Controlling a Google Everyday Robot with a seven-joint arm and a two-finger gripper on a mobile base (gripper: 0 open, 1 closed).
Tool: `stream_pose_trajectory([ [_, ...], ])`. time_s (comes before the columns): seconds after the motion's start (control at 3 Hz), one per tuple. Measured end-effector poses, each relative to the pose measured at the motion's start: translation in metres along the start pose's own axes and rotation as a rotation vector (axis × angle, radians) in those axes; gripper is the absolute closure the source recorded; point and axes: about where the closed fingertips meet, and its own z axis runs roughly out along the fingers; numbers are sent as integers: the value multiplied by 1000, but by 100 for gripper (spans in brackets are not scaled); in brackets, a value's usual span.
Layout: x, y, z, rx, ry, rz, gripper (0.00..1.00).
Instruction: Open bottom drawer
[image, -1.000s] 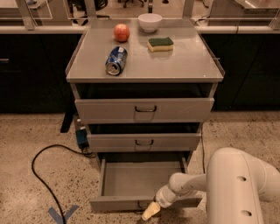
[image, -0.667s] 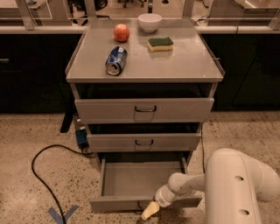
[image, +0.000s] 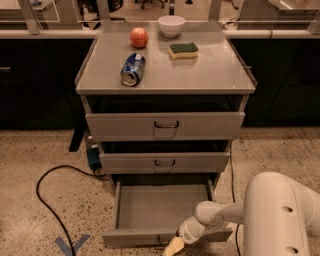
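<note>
Cable (image: 42, 192): lay looped on the floor (image: 30, 150), left of the cabinet (image: 165, 80)
Bottom drawer (image: 150, 207): stood pulled out at the cabinet's foot, grey tray exposed
Gripper (image: 172, 246): sat at the drawer's front edge, near centre; whether open or closed could not be told

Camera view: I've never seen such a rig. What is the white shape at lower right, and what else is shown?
One camera looks down at a grey cabinet with three drawers. The white shape is the robot's arm; its end effector, the grasping part, sits at the front edge of the bottom drawer, which is pulled out. On top are an apple, a bowl, a sponge and a can on its side. Whether anything is held cannot be told.
</note>
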Motion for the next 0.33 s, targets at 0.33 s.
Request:
stream_pose_trajectory([
  [0.33, -1, -1, 0, 0, 0, 0, 0],
])
